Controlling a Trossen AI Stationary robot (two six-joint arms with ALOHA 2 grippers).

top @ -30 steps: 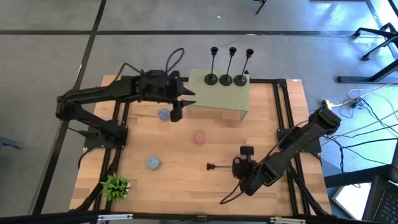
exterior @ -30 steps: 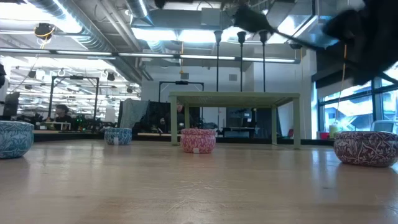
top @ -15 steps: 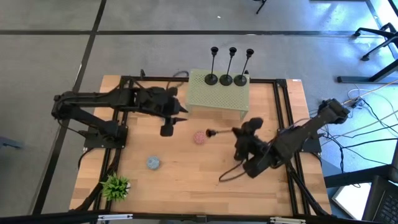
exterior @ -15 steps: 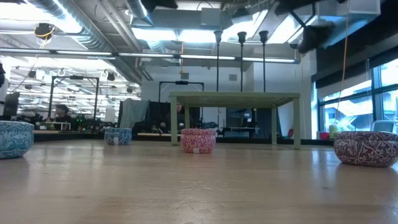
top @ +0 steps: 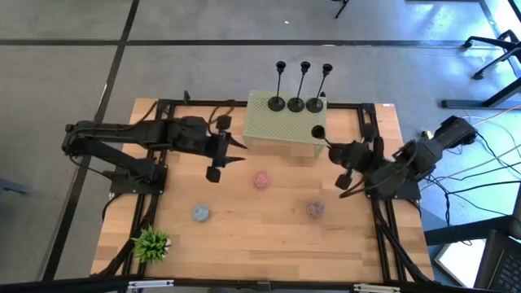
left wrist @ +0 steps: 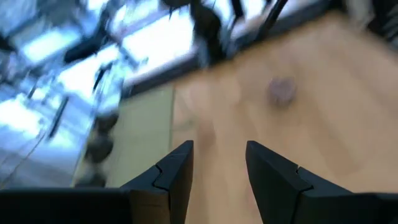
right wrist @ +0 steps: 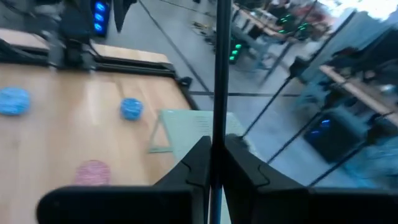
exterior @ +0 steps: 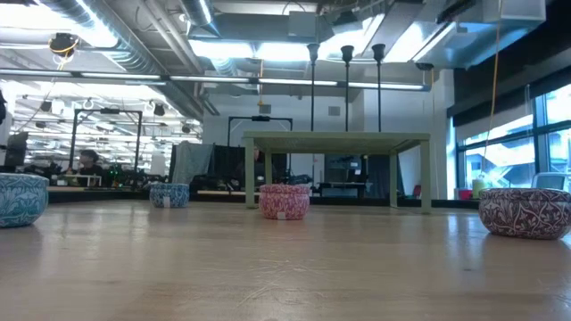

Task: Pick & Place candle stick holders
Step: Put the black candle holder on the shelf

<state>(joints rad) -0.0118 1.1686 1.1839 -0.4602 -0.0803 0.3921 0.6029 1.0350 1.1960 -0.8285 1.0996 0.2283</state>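
Note:
Three black candle stick holders [top: 296, 103] stand by their round bases on the green perforated stand [top: 285, 130]; the low view shows their stems [exterior: 346, 80] upright. My right gripper [right wrist: 216, 149] is shut on a further holder [top: 318, 131], raised beside the stand's right near corner. Only this holder's round upper end and stem show. My left gripper [top: 240, 152] hangs open over the table left of the stand, with nothing between its fingers [left wrist: 180, 165]. My right gripper pinches the thin stem [right wrist: 219, 124] of the holder between its two fingers, which lie across it, coming about level from the table's right side. The holder is lifted clear and stands close to upright. Its lower end is hidden by the gripper.
Small patterned bowls sit on the wooden table: a pink one [top: 261, 180], a blue one [top: 200, 212] and a dark red one [top: 315, 209]. A green plant [top: 151, 242] stands at the near left corner. Black rails [top: 368, 122] frame the table.
My right gripper has risen from the table's near part and gone toward the stand's right near corner, lifting the holder clear and turning it from lying level to nearly upright. The dark red bowl has come into view. My left gripper has drawn back from the stand toward the near edge.

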